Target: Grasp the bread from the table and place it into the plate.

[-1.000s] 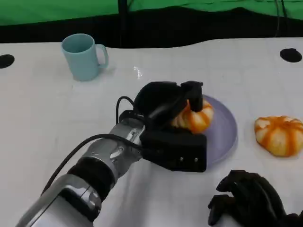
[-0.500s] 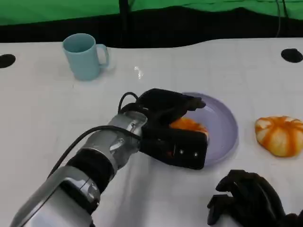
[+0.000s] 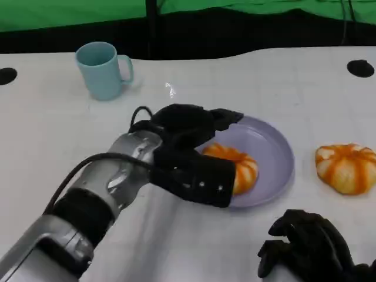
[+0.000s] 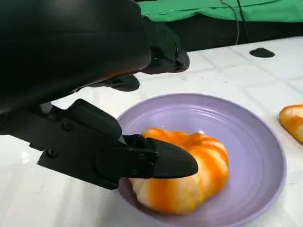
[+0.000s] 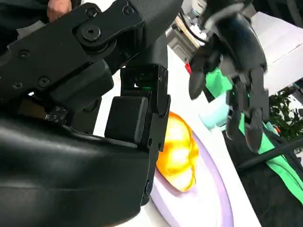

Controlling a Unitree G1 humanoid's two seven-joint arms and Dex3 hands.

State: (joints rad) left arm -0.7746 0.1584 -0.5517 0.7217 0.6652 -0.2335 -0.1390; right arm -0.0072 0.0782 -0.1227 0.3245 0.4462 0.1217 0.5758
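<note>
An orange-and-white striped bread lies on the lilac plate, toward its near left side. My left hand hovers over the plate's left rim with its fingers spread and nothing held. In the left wrist view its thumb lies right beside the bread, and the other fingers are raised clear above the plate. My right hand rests at the table's near right edge with its fingers curled in and nothing in them. The right wrist view shows the bread on the plate.
A second striped bread lies on the white table right of the plate. A light blue mug stands at the back left. Black round holes mark the table's far corners, and a green backdrop runs behind.
My left hand lowered the bread onto the plate, let it go and drew back to the left with its fingers spread. The right hand has not moved.
</note>
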